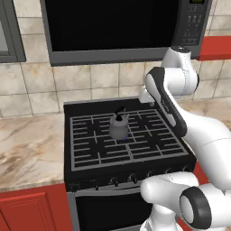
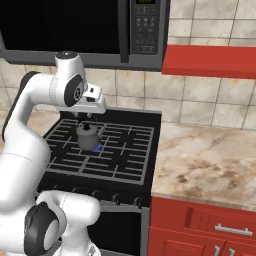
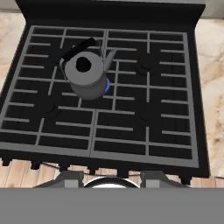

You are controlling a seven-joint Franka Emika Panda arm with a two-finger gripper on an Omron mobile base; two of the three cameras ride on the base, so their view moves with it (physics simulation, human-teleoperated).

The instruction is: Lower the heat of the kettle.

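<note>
High over the stove (image 3: 192,87), the end effector (image 2: 89,116) hangs above the back of the cooktop in the right base view, upper left of centre, and it carries nothing. How far its fingers stand apart I cannot tell; the wrist hides them in the base views.

Down below sits the kettle (image 3: 86,74), upper left of the hand view, on the grate (image 3: 144,127) over the centre burner. And look at that: a blue flame (image 3: 106,85) peeks out at its right side, so the burner is lit. In the left base view the kettle (image 1: 119,126) stands near the middle of the grate.

My read: this is the approach stage, with no knob touched yet. The next move calls for dropping low to the stove's front edge, picking the knob that feeds this burner, pinching it and turning it part way, not fully off.

The count: one kettle, one blue flame, and one row of knobs (image 1: 131,177) along the front edge in the left base view, about six I'd say, though they are small and partly hidden behind the arm. One microwave (image 2: 145,30) hangs above.
</note>
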